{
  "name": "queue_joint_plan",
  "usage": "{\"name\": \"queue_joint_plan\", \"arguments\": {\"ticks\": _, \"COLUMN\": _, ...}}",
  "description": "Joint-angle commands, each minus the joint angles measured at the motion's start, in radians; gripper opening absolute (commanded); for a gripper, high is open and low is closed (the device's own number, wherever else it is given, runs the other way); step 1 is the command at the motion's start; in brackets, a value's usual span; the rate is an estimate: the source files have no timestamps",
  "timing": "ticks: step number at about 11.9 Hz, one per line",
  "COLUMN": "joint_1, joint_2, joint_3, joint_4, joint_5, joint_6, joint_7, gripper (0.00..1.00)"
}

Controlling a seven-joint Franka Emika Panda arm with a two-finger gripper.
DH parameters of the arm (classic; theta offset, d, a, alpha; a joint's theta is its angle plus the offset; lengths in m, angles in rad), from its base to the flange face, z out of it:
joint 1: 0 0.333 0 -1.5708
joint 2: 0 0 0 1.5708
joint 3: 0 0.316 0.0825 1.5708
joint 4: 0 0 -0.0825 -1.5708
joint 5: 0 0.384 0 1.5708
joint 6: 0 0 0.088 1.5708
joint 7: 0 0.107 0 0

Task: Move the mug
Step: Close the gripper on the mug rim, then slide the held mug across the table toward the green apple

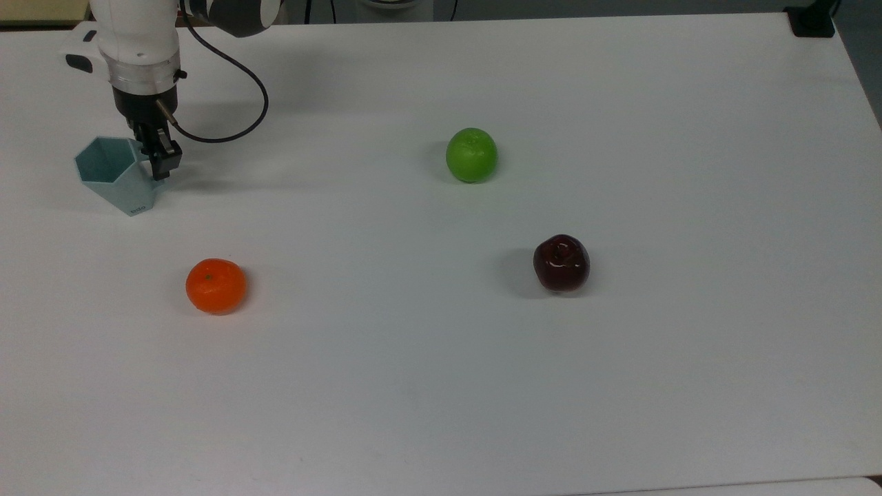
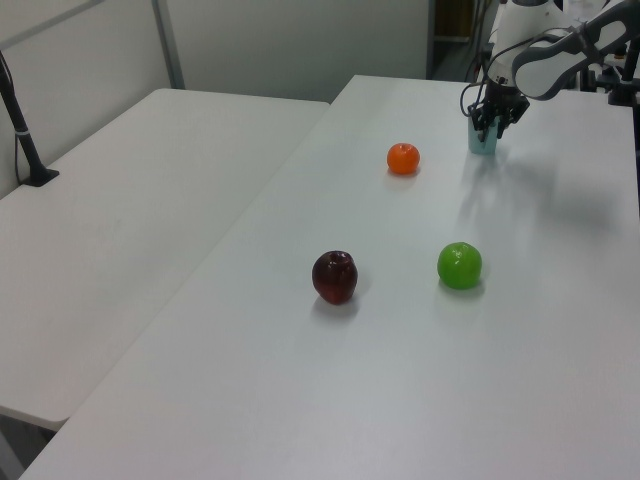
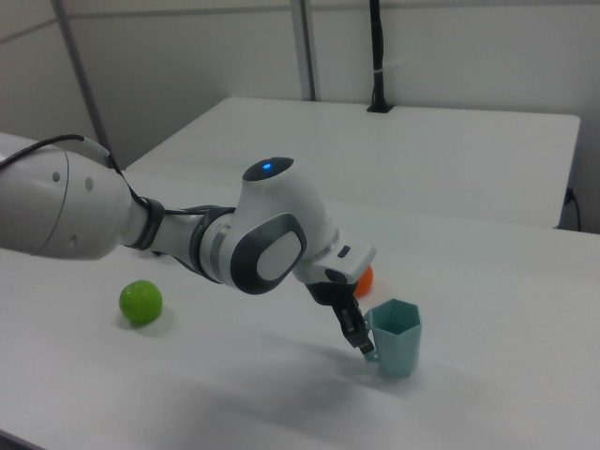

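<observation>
The pale blue-green mug stands upright near the top view's far left, its hexagonal rim open to the camera. My gripper comes down at the mug's right side in the top view, its dark fingers still part open around the flat handle. In the right view the gripper is at the handle on the mug's left side. In the left view the mug sits at the far end of the table under the gripper.
On the white table lie an orange, a green apple and a dark red apple. A black cable loops off the wrist. A second table adjoins in the left view.
</observation>
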Motion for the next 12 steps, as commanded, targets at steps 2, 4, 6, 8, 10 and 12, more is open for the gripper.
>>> {"name": "queue_joint_plan", "arguments": {"ticks": 2, "joint_1": -0.007, "joint_2": -0.007, "joint_3": -0.002, "joint_4": -0.014, "joint_5": -0.03, "joint_6": 0.03, "joint_7": 0.03, "gripper": 0.31}}
{"name": "queue_joint_plan", "arguments": {"ticks": 4, "joint_1": -0.007, "joint_2": -0.009, "joint_3": -0.002, "joint_4": -0.014, "joint_5": -0.03, "joint_6": 0.03, "joint_7": 0.03, "gripper": 0.26}}
{"name": "queue_joint_plan", "arguments": {"ticks": 6, "joint_1": -0.007, "joint_2": -0.009, "joint_3": -0.002, "joint_4": -0.014, "joint_5": -0.03, "joint_6": 0.032, "joint_7": 0.03, "gripper": 0.22}}
{"name": "queue_joint_plan", "arguments": {"ticks": 8, "joint_1": -0.007, "joint_2": -0.015, "joint_3": -0.002, "joint_4": -0.015, "joint_5": -0.029, "joint_6": 0.047, "joint_7": 0.03, "gripper": 0.19}}
{"name": "queue_joint_plan", "arguments": {"ticks": 10, "joint_1": -0.007, "joint_2": -0.026, "joint_3": -0.002, "joint_4": -0.015, "joint_5": -0.029, "joint_6": 0.056, "joint_7": 0.03, "gripper": 0.17}}
{"name": "queue_joint_plan", "arguments": {"ticks": 12, "joint_1": -0.007, "joint_2": -0.052, "joint_3": -0.002, "joint_4": -0.017, "joint_5": -0.029, "joint_6": 0.053, "joint_7": 0.03, "gripper": 0.16}}
